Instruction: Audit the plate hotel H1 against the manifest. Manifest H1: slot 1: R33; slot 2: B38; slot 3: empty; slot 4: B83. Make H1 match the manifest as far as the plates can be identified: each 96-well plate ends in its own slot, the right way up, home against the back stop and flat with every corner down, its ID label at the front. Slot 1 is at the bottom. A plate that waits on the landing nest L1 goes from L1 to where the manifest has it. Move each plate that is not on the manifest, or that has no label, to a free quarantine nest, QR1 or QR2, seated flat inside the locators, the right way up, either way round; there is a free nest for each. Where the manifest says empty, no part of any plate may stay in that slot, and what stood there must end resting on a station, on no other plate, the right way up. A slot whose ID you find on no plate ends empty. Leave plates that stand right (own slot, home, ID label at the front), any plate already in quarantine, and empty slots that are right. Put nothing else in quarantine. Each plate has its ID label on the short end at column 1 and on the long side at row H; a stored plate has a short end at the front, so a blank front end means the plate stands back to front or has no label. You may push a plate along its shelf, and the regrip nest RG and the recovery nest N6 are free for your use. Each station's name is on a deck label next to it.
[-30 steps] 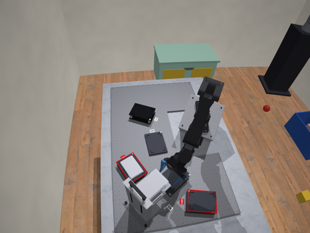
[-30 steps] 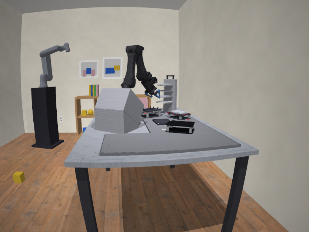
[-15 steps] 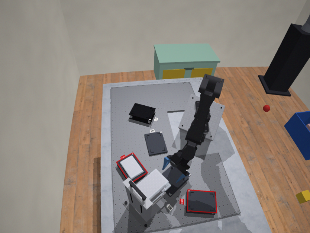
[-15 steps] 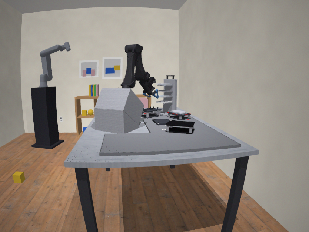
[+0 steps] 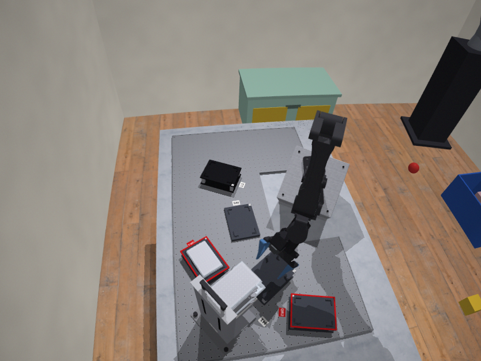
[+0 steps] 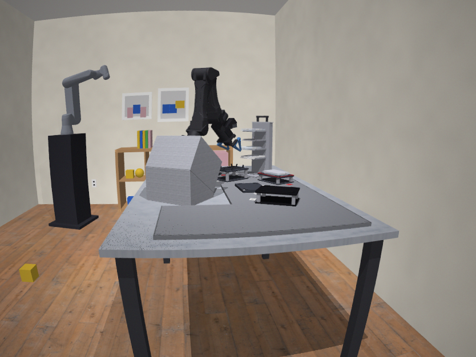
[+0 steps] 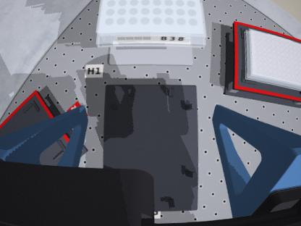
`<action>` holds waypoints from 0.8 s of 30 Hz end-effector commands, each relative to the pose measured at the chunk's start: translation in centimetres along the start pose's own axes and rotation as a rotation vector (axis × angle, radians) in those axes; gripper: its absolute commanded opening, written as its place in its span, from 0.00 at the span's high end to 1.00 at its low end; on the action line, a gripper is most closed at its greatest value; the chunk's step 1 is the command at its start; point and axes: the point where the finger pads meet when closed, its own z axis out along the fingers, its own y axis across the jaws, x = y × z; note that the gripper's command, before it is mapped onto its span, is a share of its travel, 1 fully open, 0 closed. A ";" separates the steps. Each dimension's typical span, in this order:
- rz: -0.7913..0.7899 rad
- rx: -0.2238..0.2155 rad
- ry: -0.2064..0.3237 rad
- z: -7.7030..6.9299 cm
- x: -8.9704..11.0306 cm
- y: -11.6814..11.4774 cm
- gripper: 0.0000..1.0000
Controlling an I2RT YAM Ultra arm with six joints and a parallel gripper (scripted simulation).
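Note:
The plate hotel H1 (image 5: 215, 321) (image 6: 266, 142) stands at the near left of the deck, with its deck label (image 7: 94, 71) beside it. A white 96-well plate (image 5: 236, 285) (image 7: 152, 3) lies on a shelf and sticks out toward me; a label strip (image 7: 159, 39) on its front end reads B38. The side view shows plates on several shelves (image 6: 253, 147). My gripper (image 5: 273, 259) (image 6: 233, 145) (image 7: 150, 112) is open and empty. It hovers just in front of the hotel, over a dark empty nest (image 7: 150, 156), apart from the plate.
A red-rimmed quarantine nest (image 5: 215, 252) (image 7: 236, 59) holds a white plate (image 5: 205, 260) (image 7: 275, 56) (image 6: 275, 172). The other red-rimmed nest (image 5: 312, 311) is empty. The flat nest N6 (image 5: 241, 222) and the raised black nest L1 (image 5: 220, 175) are also empty.

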 end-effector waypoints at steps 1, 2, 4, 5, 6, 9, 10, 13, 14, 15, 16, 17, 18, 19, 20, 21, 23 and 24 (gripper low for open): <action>0.011 0.002 -0.021 -0.9 0.0 0.0 0.00; 0.010 0.003 -0.020 -1.0 0.1 -0.1 0.00; 0.009 0.004 -0.016 -1.2 0.5 -0.1 0.00; 0.008 0.004 -0.014 -1.3 0.6 -0.1 0.00; 0.007 0.005 -0.012 -1.4 0.8 -0.1 0.00; 0.007 0.005 -0.011 -1.8 1.2 -0.1 0.00; 0.006 0.006 -0.010 -1.9 1.3 -0.1 0.00; 0.016 -0.002 -0.033 -1.9 1.1 0.0 1.00; 0.016 -0.002 -0.033 -2.0 1.4 0.0 1.00; 0.009 0.005 -0.024 -1.6 1.1 0.0 1.00; 0.009 0.005 -0.024 -1.6 1.1 0.0 1.00; 0.009 0.005 -0.024 -1.6 1.1 0.0 1.00; 0.009 0.005 -0.024 -1.6 1.1 0.0 1.00; 0.009 0.005 -0.024 -1.6 1.1 0.0 1.00; 0.009 0.005 -0.024 -1.6 1.1 0.0 1.00; 0.009 0.005 -0.024 -1.6 1.1 0.0 1.00; 0.009 0.005 -0.024 -1.6 1.1 0.0 1.00; 0.009 0.005 -0.024 -1.6 1.1 0.0 1.00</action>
